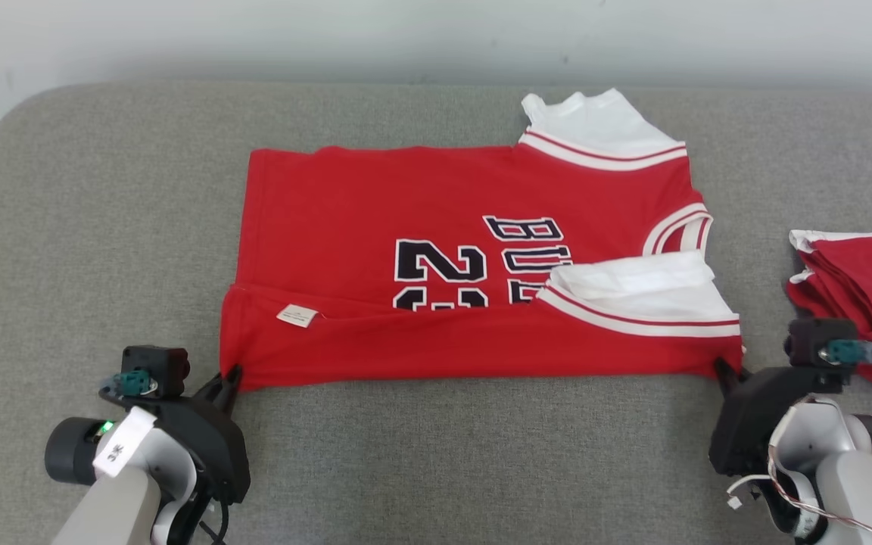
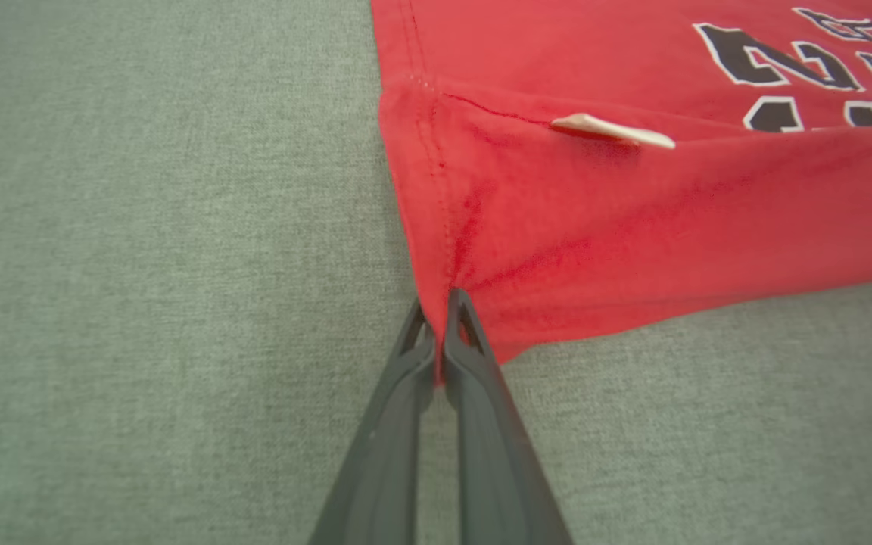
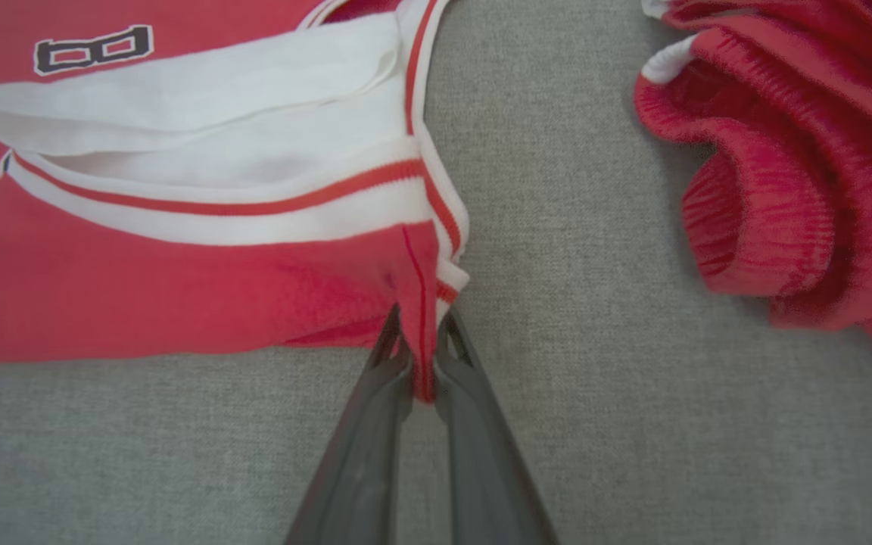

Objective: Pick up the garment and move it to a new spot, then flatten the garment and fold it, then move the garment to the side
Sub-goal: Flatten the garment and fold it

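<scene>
Both grippers clamped on the near corners of the garment, which lies flat on the grey padded surface.

Head: garment mid-surface, near edge folded back over the number print, white label on the fold. Left gripper at the near-left corner, right gripper at the near-right corner beside the white-trimmed armhole. Red pile at far right, apart from the garment. Left wrist: fingers pressed together on the corner hem, cloth puckering toward the tips. Right wrist: fingers pinching the corner seam, a red strip showing between them; red pile near, not touching.
</scene>
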